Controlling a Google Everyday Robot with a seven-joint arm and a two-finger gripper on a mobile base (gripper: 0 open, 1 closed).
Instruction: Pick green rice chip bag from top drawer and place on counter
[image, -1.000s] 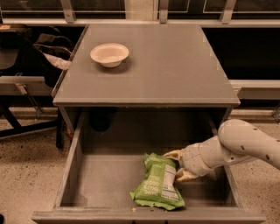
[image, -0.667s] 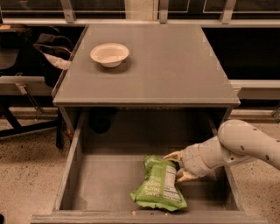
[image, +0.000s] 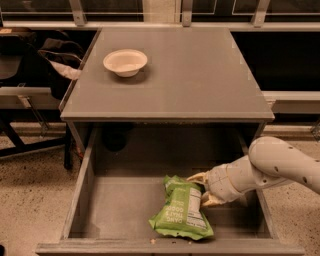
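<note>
We see the green rice chip bag (image: 182, 210) lying flat on the bottom of the top drawer (image: 79, 200), near the front and a bit right of the middle. The bag is light green, soft and crinkly, with wrinkles that catch the light. It has white letters and a white label box with tiny print near its front end. It looks like a puffy, bent rectangle, and its far end is pinched thin.

The claw (image: 203, 189) is down inside the drawer, right at the far right corner of the bag. Its two pale yellow fingers (image: 196, 176) are closed. One is by the bag's far end and one is by its right edge, with the corner between them. We cannot tell if they press on the bag. Behind the claw comes a bumpy white wrist, then a fat, smooth white arm (image: 282, 167) that comes in over the drawer's right wall.

The drawer is pulled out wide. It is a deep grey box with flat, dull walls and a straight front edge.

Above it is the desk (image: 190, 75), a big, flat, smooth grey top with square corners. A small round cream bowl (image: 125, 61) sits near its far left corner, well apart from the bag.

The ground (image: 30, 200) around it is tan and speckled
</note>
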